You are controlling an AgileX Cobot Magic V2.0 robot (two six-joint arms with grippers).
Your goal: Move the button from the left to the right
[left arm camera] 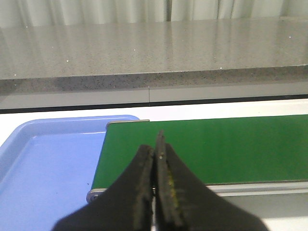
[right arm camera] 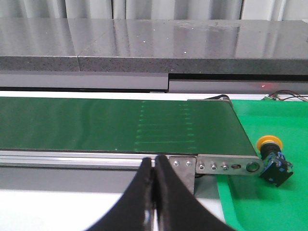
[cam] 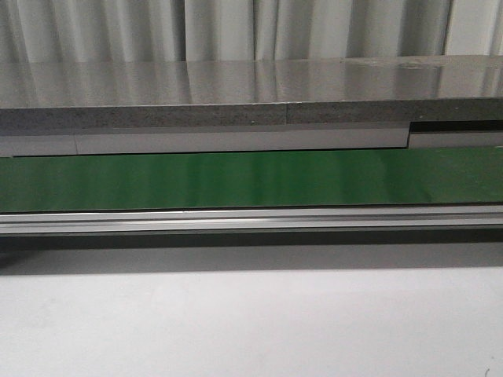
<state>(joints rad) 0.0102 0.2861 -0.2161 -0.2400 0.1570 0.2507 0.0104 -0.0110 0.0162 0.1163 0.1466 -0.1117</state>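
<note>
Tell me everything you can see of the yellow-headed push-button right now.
The small push-button with a round yellow head and dark blocky body shows only in the right wrist view. It lies tipped on its side on the bright green mat, just off the end of the dark green conveyor belt, close beside the metal end bracket. Bluish specks mark the body. No tool touches it.

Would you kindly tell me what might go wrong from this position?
The button lies tilted off the right end of the green belt, close to the metal frame end; a claw could clip the frame. Both the left claw and the right claw are shut, so reaching without opening would shove it.
</note>
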